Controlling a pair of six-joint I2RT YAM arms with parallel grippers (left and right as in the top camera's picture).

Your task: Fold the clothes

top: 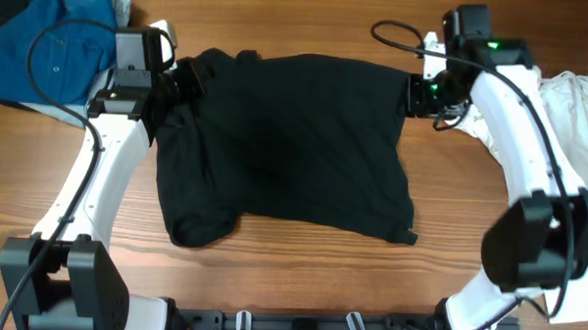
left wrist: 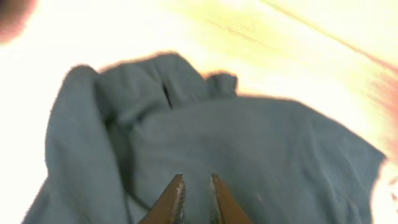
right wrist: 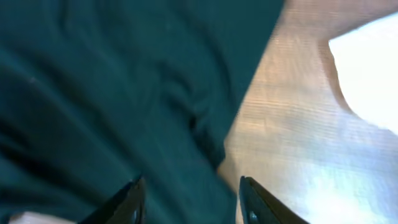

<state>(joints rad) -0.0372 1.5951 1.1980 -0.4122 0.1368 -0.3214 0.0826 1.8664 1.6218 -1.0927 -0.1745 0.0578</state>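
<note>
The clothes, a black T-shirt (top: 295,145), lie spread and partly folded in the middle of the wooden table, with a bunched lump at the front left corner. My left gripper (top: 194,78) is at the shirt's back left corner. In the left wrist view its fingers (left wrist: 197,180) stand a narrow gap apart just over the fabric (left wrist: 249,143), holding nothing. My right gripper (top: 414,96) is at the back right corner. In the right wrist view it (right wrist: 189,183) is open, well above the shirt's edge (right wrist: 93,93) without gripping it.
A blue buttoned shirt (top: 43,39) lies heaped at the back left. A white T-shirt (top: 580,106) lies at the right edge, also showing in the right wrist view (right wrist: 373,74). Bare wood (top: 300,273) runs along the front.
</note>
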